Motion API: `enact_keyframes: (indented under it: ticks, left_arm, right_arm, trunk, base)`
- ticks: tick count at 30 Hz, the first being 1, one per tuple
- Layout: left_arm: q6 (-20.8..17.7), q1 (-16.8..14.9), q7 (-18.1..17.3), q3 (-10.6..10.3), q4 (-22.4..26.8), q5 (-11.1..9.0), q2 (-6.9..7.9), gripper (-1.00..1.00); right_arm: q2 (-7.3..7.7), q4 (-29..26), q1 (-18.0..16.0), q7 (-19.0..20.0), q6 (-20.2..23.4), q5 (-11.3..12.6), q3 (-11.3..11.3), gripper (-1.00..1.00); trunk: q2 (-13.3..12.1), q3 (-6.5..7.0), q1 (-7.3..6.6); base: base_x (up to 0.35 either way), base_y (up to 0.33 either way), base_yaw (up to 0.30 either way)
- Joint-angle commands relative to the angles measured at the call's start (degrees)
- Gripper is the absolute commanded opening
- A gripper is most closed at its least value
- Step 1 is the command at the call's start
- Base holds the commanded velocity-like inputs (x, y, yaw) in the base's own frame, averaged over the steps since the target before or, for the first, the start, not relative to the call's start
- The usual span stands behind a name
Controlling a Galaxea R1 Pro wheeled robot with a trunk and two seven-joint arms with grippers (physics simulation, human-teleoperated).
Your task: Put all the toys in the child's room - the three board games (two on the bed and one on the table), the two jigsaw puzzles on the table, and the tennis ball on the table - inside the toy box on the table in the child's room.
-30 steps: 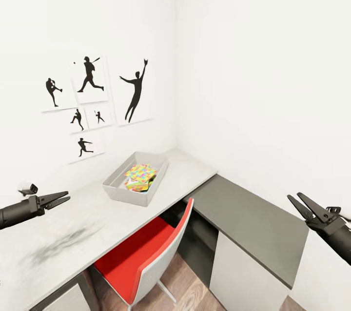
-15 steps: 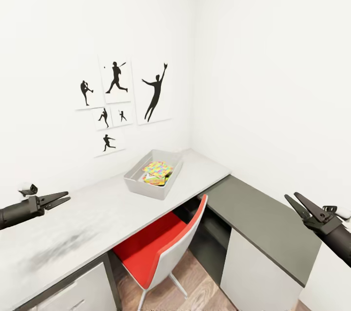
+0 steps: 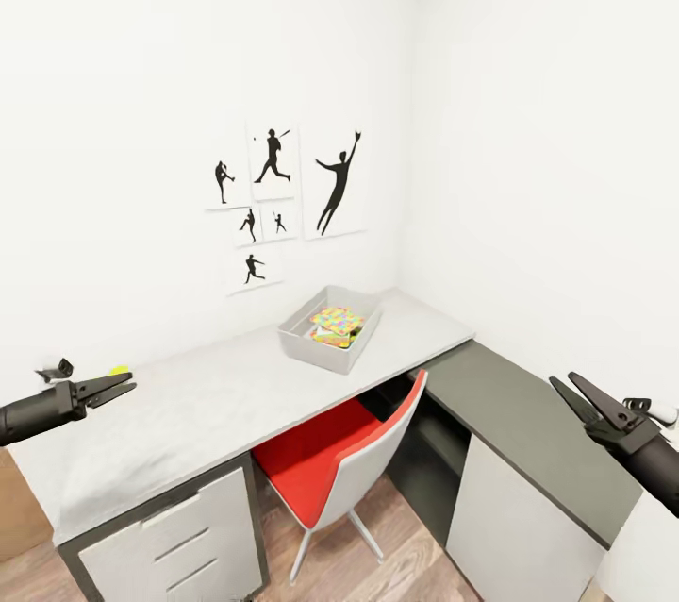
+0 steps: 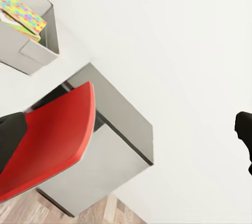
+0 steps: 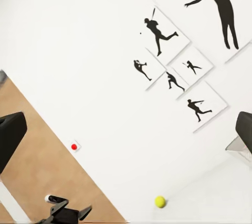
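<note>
At the centre of the head view, the grey toy box (image 3: 330, 338) sits on the pale table (image 3: 207, 404) against the back wall, with brightly coloured jigsaw puzzles (image 3: 337, 323) lying inside it and a red chair (image 3: 339, 460) tucked in below. The tennis ball (image 5: 160, 201) shows low in the right wrist view, resting on the table near the left gripper. At the left edge the left gripper (image 3: 115, 387) hangs with fingers slightly parted and nothing between them, and at the lower right the right gripper (image 3: 583, 397) is likewise spread and empty, over the dark desk (image 3: 528, 423).
</note>
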State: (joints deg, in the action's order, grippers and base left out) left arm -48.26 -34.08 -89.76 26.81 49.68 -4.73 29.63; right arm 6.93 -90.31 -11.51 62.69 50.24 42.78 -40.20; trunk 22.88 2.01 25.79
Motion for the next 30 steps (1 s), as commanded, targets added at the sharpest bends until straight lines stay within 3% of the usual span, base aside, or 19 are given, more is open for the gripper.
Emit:
enact_keyframes:
  ticks: [1,12,16,30]
  left_arm:
    - [-0.61,-0.03,-0.24,-0.01,-0.03,0.07,0.01,1.00]
    - [-0.61,-0.02,-0.24,-0.01,-0.03,0.07,-0.01,1.00]
    - [-0.61,-0.02,-0.24,-0.01,-0.03,0.07,-0.01,1.00]
    - [-0.61,-0.02,-0.24,-0.01,-0.03,0.09,-0.01,1.00]
  right_arm:
    - [0.01,0.00,-0.01,0.06,0.29,0.11,-0.02,1.00]
    - [0.01,0.04,-0.01,0.00,0.25,0.11,0.05,1.00]
    - [0.03,0.04,-0.01,-0.08,0.20,0.06,1.14,1.00]
    - [0.07,0.04,-0.03,-0.20,0.12,0.02,2.38,1.00]
  trunk:
    - [0.03,0.04,0.00]
    - [0.03,0.80,0.00]
    - [0.03,1.08,0.00]
    - [0.03,2.03,0.00]
  base:
    - [-0.196,0.000,0.213]
    - [-0.153,0.084,0.215]
    - [-0.033,0.219,0.215]
    - [0.106,0.265,0.215]
